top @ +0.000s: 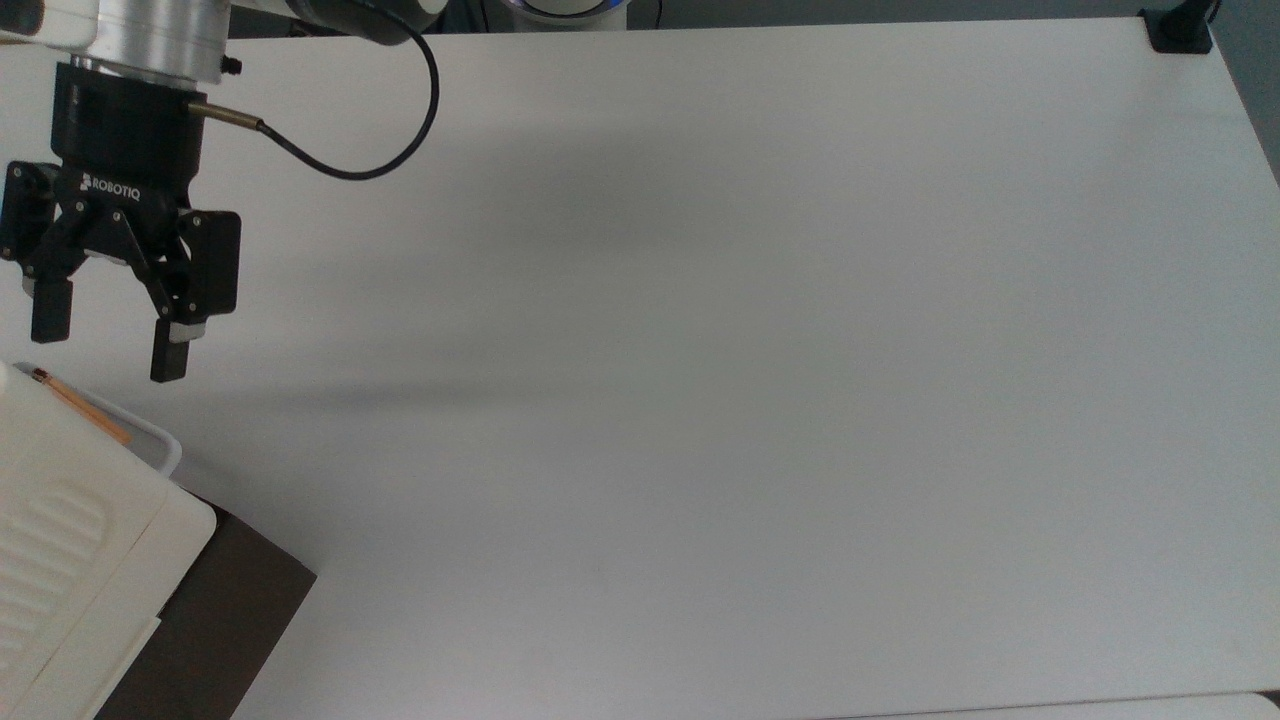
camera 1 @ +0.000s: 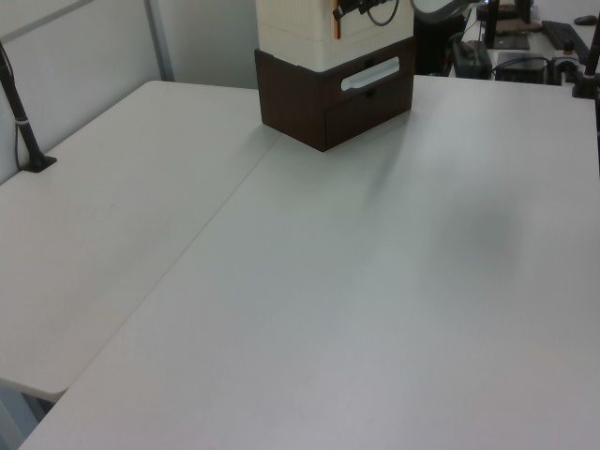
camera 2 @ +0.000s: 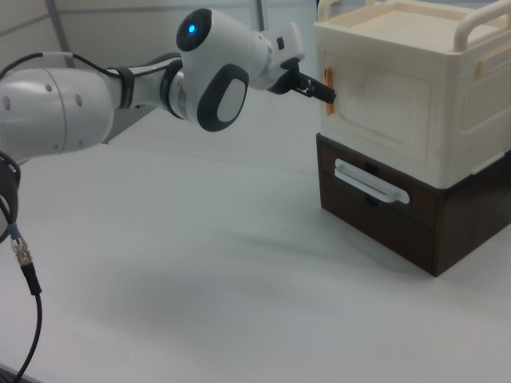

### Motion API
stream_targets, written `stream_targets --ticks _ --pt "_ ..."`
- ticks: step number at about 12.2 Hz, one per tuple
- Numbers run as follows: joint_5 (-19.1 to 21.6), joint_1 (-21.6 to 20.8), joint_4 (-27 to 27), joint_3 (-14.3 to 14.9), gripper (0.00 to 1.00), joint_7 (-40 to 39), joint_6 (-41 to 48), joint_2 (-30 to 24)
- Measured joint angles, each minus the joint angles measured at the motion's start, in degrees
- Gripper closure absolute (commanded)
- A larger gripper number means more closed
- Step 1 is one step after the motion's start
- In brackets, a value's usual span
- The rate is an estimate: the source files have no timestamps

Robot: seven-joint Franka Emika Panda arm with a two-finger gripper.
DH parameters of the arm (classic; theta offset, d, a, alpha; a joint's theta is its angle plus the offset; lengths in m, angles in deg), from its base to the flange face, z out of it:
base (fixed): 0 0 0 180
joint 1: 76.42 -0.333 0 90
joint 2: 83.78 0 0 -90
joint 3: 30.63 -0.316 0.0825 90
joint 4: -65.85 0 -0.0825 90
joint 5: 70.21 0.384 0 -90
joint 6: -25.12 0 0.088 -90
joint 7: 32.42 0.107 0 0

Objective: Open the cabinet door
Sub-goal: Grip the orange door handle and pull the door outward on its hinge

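Note:
The cream cabinet sits in the top view's lower left corner on its dark brown base. In the right view its door is flush with the front, the slim copper handle along the door's left edge. In the top view the handle shows as a thin orange bar. My gripper hangs just above it in the top view, open with nothing between its fingers. In the right view the gripper is right beside the handle. The left view has the gripper by the cabinet at the top edge.
The white table stretches wide to the top view's right. A white tubular rail runs by the cabinet top. The brown base has a drawer with a white handle. A black clamp sits at the far corner, a black post at the left view's left.

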Motion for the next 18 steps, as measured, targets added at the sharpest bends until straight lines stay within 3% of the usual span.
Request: stream_targets --ticks 4,6,8,10,18 --pt "-0.1 0.24 -3.21 0.23 0.49 0.01 -2.55 4.59" --pt "-0.1 0.29 -3.76 0.31 0.78 0.02 -3.6 5.39" --pt "-0.1 0.36 -3.82 0.49 0.94 0.05 -3.6 5.37" --pt "-0.11 0.42 -3.82 0.42 1.0 0.08 -3.58 5.27" --pt "-0.31 0.14 -2.43 0.39 1.0 0.11 -3.21 4.27"
